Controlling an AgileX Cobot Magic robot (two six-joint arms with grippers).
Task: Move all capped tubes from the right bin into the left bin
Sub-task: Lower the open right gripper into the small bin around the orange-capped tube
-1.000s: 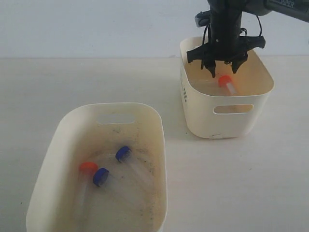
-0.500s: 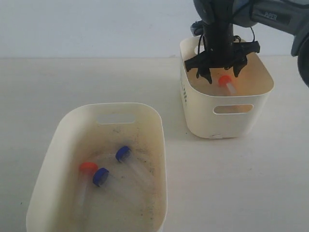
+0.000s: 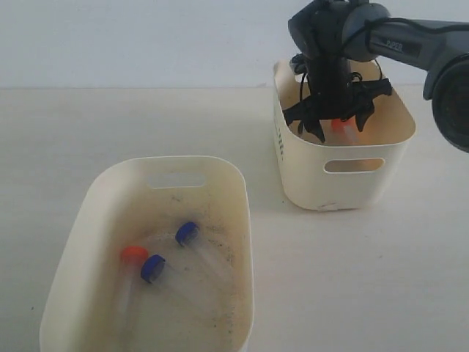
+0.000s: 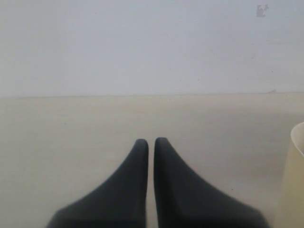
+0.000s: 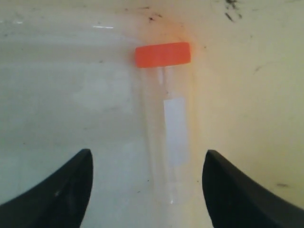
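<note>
On the counter (image 3: 352, 279), the near left bin (image 3: 80, 220) holds three capped tubes (image 3: 152, 268) (two blue, one orange), while in the far right bin (image 3: 352, 183) the right tool (image 3: 340, 129) hangs open around one orange-capped tube (image 5: 168, 118), and the left tool (image 4: 150, 142) is closed.

Orange-capped tube (image 5: 166, 118) flat in right bin (image 3: 352, 187); three tubes (image 3: 152, 268) in left bin (image 3: 88, 227)

Right pincer (image 3: 333, 126) sits low inside the right bin (image 3: 344, 187), walls close on every side, orange-capped tube (image 5: 166, 123) lying in the gap between its spread jaws. Between the bins, bare tabletop (image 3: 146, 121), wide open. Left bin (image 3: 110, 198) open-topped.
</note>
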